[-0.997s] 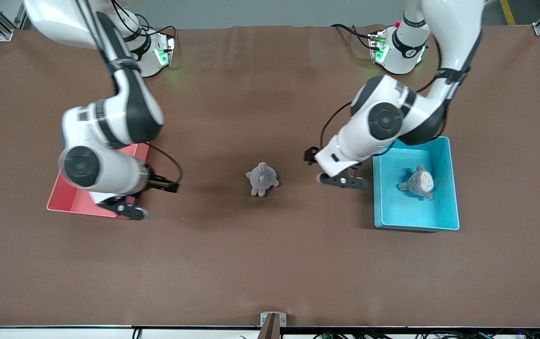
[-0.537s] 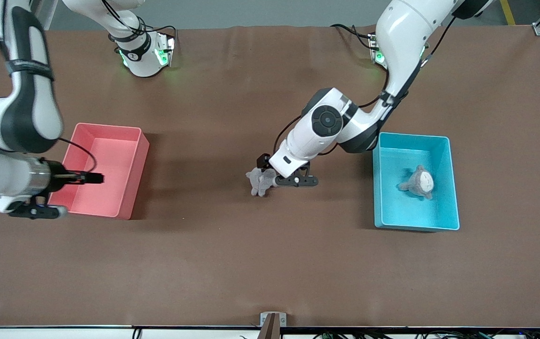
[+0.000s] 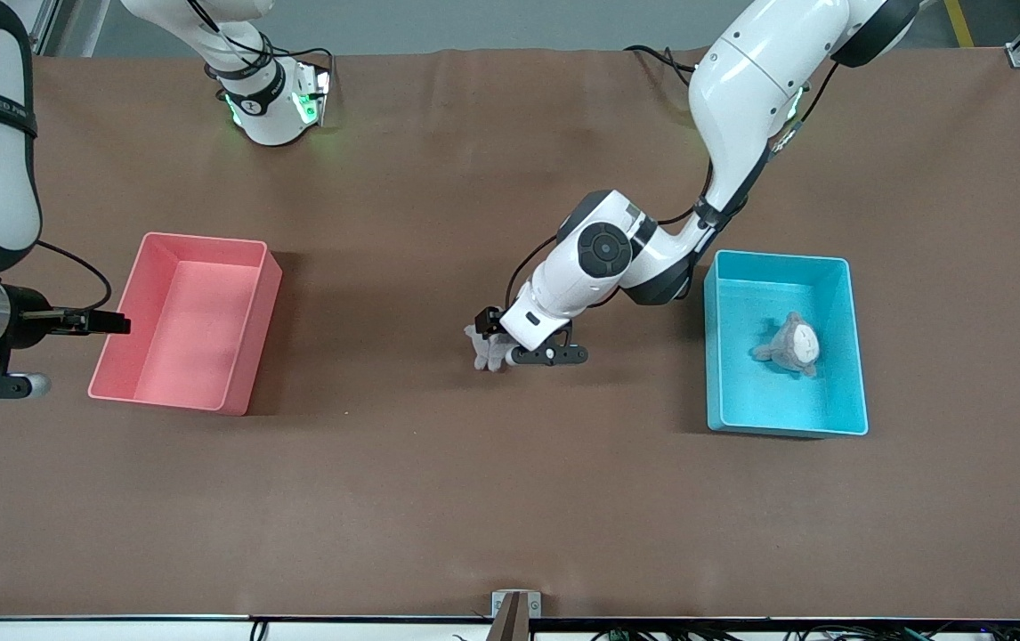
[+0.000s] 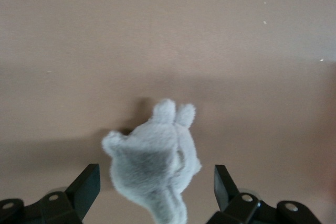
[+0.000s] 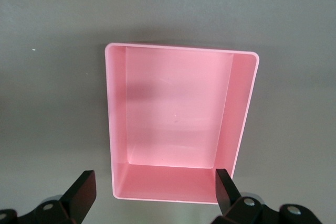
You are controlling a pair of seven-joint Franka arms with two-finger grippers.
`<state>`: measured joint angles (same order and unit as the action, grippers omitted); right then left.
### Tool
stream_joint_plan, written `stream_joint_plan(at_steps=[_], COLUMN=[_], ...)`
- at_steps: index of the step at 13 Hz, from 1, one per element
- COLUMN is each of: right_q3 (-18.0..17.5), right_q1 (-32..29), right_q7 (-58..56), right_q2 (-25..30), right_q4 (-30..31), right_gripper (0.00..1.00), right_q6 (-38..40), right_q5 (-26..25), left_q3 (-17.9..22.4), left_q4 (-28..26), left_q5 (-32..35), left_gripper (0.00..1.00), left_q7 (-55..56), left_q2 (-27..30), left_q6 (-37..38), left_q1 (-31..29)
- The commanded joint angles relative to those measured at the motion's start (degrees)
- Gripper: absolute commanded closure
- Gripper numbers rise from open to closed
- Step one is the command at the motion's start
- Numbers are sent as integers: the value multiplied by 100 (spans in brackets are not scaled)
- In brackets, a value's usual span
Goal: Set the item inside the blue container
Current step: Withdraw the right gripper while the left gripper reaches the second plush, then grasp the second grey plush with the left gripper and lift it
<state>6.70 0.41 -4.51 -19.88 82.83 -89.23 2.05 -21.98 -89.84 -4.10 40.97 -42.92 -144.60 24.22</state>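
right gripper (image 5: 152, 195): up in the air at the right arm's end of the table, over bare cloth just beside the pink bin (image 3: 207, 294), fingers spread wide with nothing between them. in its wrist view the pink bin is empty. this arm is still backing away from the pink bin; judged to be moving clear so the middle of the table is free for the other arm.

table (image 3: 439, 499): brown cloth, flat.

grey plush toy (image 4: 155, 161): lies on the cloth in the middle of the table, between the two bins, well apart from both. ears point away from the wrist camera; body soft and lumpy, likely to squash under a pinch, so a grip across the thick part of the body looks safest.

left gripper (image 4: 155, 192): low over the toy, reaching in from the left arm's base. fingers stand spread, one on each side of the body. no contact seen at either finger, so not yet held. straddling it this way sets up a squeeze across the toy's width.

blue bin (image 3: 839, 267): toward the left arm's end of the table, open side up. a second grey plush (image 3: 793, 345) already lies inside it, roughly mid-floor. room is left around it for another.

judgement: step in hand is the grasp of the middle toy; carry and drop into the blue bin not yet done.
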Motion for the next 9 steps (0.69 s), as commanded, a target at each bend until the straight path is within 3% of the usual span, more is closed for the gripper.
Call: stream_joint_plan(at_steps=[1,5,9], right_q3=[-55,-73,-73], right_q1=[-23,3,-145], right_q7=[82,47,55], right_q2=[134,134,81], right_q4=[-152,-424,-566], right_gripper=[0,0,0], right_q6=[19,28,-7], right_q5=[-82,-91,-4], left_q3=[98,176,589], left_q4=[370,353,353], left_q5=[-38,-38,-38], left_gripper=[4,4,4], left_q7=[166,166,157], left_q2=[-296,-463,-595], left_q6=[-85,-262,-262], left_q1=[215,381,803])
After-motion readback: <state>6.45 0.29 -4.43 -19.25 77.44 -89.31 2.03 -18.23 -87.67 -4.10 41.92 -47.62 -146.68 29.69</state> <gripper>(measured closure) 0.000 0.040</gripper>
